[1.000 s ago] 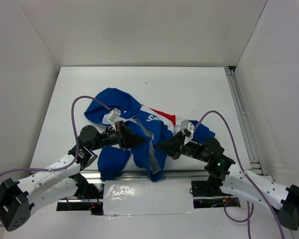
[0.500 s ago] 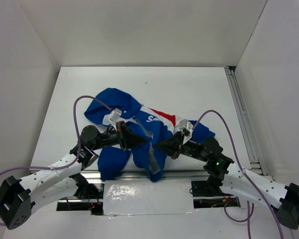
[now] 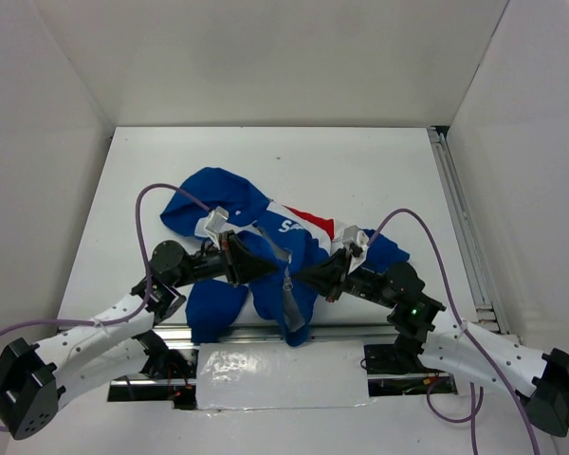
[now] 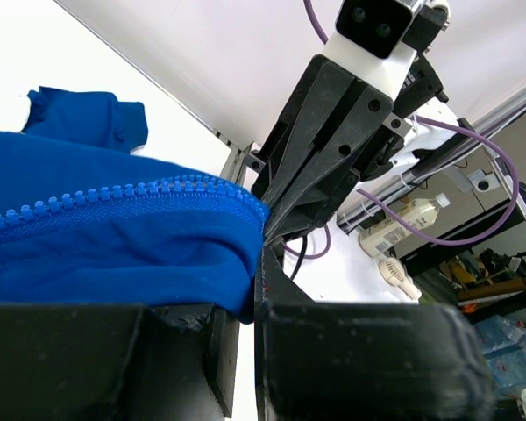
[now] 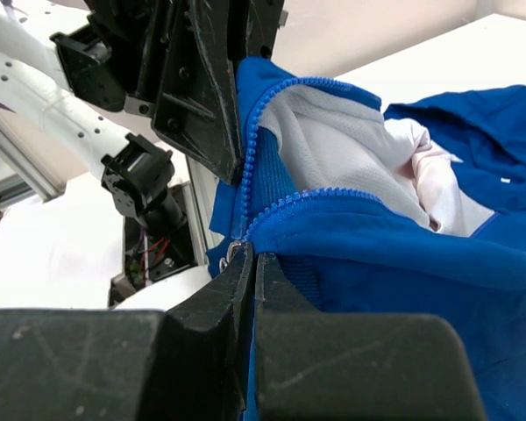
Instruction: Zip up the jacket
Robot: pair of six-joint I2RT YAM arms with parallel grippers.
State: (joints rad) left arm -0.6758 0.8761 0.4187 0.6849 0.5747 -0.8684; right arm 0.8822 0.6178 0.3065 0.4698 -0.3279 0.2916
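At the white worktop's [image 3: 360, 171] near edge, the royal-blue hooded fabric jacket [image 3: 218, 194] has its zipper edges [image 5: 254, 149] pinched separately by the left hand [image 3: 268, 269] and the right hand [image 3: 302, 276], tips facing, nearly touching.

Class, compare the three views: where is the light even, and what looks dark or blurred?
Top external: soft, even light, jacket sharp. Left wrist: zipper teeth crisp, left gripper's fingers dark, slightly soft. Right wrist: lining bright, right gripper's fingers dark, slightly soft.

Left fingers [image 4: 359, 351], right fingers [image 5: 342, 368] pinched, tips facing.
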